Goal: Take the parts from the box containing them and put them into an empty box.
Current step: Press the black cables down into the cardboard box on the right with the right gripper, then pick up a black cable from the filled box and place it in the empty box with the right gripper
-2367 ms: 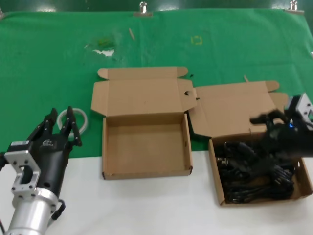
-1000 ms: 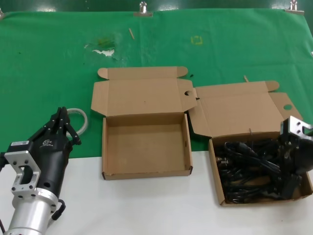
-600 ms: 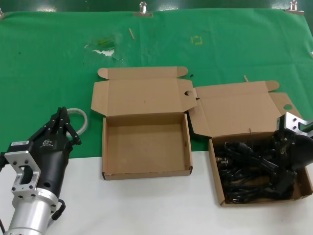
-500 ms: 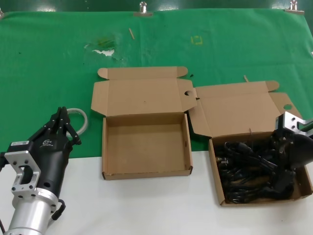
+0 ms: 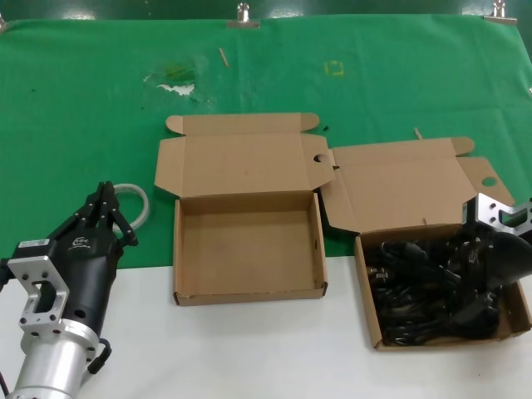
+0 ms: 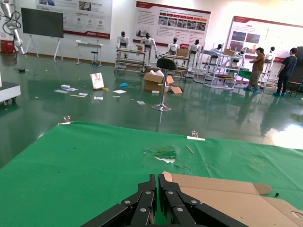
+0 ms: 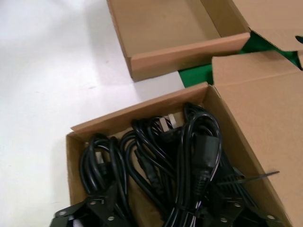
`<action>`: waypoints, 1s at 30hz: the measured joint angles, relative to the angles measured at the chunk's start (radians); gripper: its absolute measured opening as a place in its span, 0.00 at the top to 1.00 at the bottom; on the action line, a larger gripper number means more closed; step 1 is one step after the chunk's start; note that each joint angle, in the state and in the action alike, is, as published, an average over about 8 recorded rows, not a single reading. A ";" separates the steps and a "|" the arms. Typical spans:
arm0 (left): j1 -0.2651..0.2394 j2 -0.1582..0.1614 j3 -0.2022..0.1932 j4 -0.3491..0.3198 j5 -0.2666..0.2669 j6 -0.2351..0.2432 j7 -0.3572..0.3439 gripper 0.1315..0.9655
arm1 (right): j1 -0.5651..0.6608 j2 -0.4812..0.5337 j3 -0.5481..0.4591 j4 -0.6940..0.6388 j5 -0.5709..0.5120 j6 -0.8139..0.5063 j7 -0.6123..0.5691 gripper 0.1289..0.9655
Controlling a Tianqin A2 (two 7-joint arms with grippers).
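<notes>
Head view: the full box (image 5: 371, 320) sits at the right of the white desk (image 5: 249, 349), lid folded back onto the green cloth (image 5: 83, 108) so the tray is open from above. The black cables (image 5: 407, 287) fill it in coiled bundles. The right gripper (image 5: 480, 293) is down inside the tray at its right side, among the cables; from here I cannot tell whether its fingers grip anything. The empty box (image 5: 248, 293) lies just to the left, lid likewise laid back, a clear target for the transfer. The left gripper (image 5: 105, 209) hovers near the desk's left edge over a pale ring (image 5: 141, 199), well apart from both boxes, seemingly parked.

Left wrist view: the left gripper's (image 6: 158, 198) fingers are pressed together, holding nothing, pointing across the cloth toward a box lid (image 6: 227, 189).

Right wrist view: the camera looks down at a slant on the cables (image 7: 189, 156). Dark finger parts (image 7: 97, 205) show spread wide to either side of the coils, which suggests they are released and straddling a bundle. The empty box (image 7: 189, 49) lies near, beyond the full one's wall (image 7: 137, 113).
</notes>
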 joint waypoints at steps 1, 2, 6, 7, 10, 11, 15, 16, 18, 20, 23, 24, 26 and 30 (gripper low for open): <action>0.000 0.000 0.000 0.000 0.000 0.000 0.000 0.97 | -0.002 0.001 0.001 0.005 0.002 -0.003 -0.001 0.26; 0.000 0.000 0.000 0.000 0.000 0.000 0.000 0.97 | -0.005 0.002 0.003 0.010 0.004 -0.006 -0.002 0.29; 0.000 0.000 0.000 0.000 0.000 0.000 0.000 0.97 | -0.012 0.007 0.008 0.026 0.011 -0.017 -0.003 0.36; 0.000 0.000 0.000 0.000 0.000 0.000 0.000 0.97 | -0.013 0.009 0.009 0.030 0.012 -0.018 -0.003 0.40; 0.000 0.000 0.000 0.000 0.000 0.000 0.000 0.97 | -0.016 0.011 0.012 0.038 0.015 -0.022 -0.004 0.49; 0.000 0.000 0.000 0.000 0.000 0.000 0.000 0.97 | -0.016 0.012 0.012 0.041 0.015 -0.023 -0.005 0.53; 0.000 0.000 0.000 0.000 0.000 0.000 0.000 0.97 | -0.017 0.015 0.014 0.047 0.014 -0.024 -0.008 0.62; 0.000 0.000 0.000 0.000 0.000 0.000 0.000 0.97 | -0.017 0.015 0.015 0.048 0.013 -0.024 -0.009 0.65; 0.000 0.000 0.000 0.000 0.000 0.000 0.000 0.97 | -0.017 0.016 0.015 0.050 0.012 -0.023 -0.011 0.70; 0.000 0.000 0.000 0.000 0.000 0.000 0.000 0.97 | -0.017 0.017 0.016 0.053 0.010 -0.023 -0.013 0.75; 0.000 0.000 0.000 0.000 0.000 0.000 0.000 0.97 | -0.018 0.020 0.016 0.057 0.009 -0.024 -0.018 0.82; 0.000 0.000 0.000 0.000 0.000 0.000 0.000 0.97 | -0.018 0.021 0.016 0.059 0.008 -0.024 -0.019 0.82; 0.000 0.000 0.000 0.000 0.000 0.000 0.000 0.97 | -0.018 0.023 0.017 0.062 0.007 -0.024 -0.022 0.82; 0.000 0.000 0.000 0.000 0.000 0.000 0.000 0.97 | -0.015 0.026 0.020 0.066 0.006 -0.024 -0.027 0.85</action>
